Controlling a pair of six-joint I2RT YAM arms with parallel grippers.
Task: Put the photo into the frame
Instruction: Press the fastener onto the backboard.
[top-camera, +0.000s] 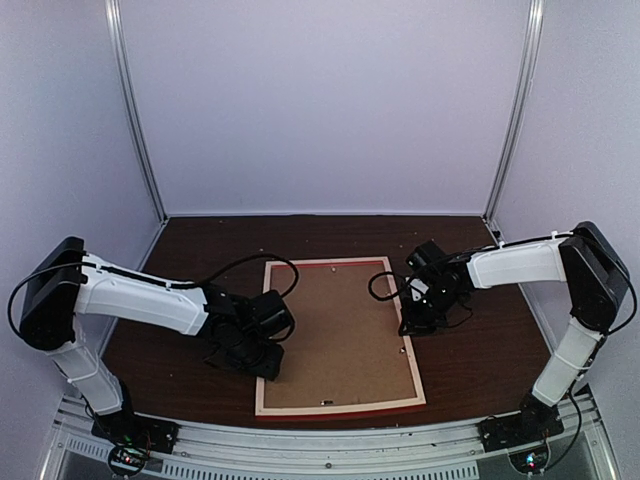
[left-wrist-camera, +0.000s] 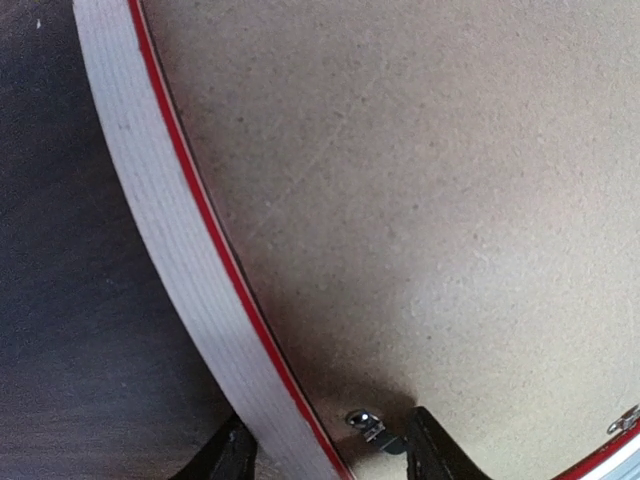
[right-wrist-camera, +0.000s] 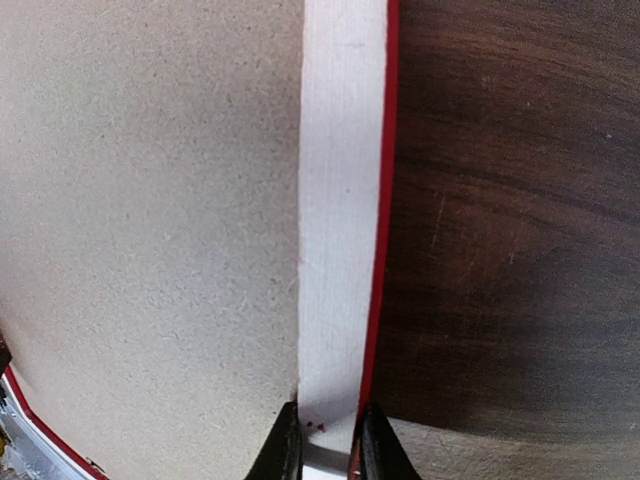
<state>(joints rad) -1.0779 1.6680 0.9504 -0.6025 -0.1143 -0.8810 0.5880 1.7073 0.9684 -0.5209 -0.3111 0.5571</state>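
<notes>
Widest thing first: the dark wood counter (top-camera: 200, 250), and lying face down in the middle of it, the frame (top-camera: 340, 407), pale back rails up and a red edge showing all round. A brown backing board (top-camera: 335, 330) fills its opening. The photo? It shows in none of the views, so whether it sits under that board cannot be told.

Now the danger, as I read it. Only one side has a real hold. If the right side lifts alone, the frame could pivot or twist on the counter and the board could slide loose. And if the far-side grip is shallow on that thin rail, it may slip off the red edge.

The left arm (top-camera: 140, 295) reaches in low from the left, with its wrist dropped to the frame's left rail near the near corner. The right arm (top-camera: 515, 265) stretches in from the right, its elbow high, with its wrist bent down onto the right rail about midway along.

The right pincer (right-wrist-camera: 325, 445) is pinching that right rail, one finger against the board side and one against the red outer edge. The left pincer (left-wrist-camera: 330, 450) stands spread astride the left rail, with its outer finger over the counter and its inner finger over the board, clear of the rail.

Smallest of all is a small metal clip (left-wrist-camera: 365, 428) on the board's edge, just beside that inner finger. A careless close could snag it.
</notes>
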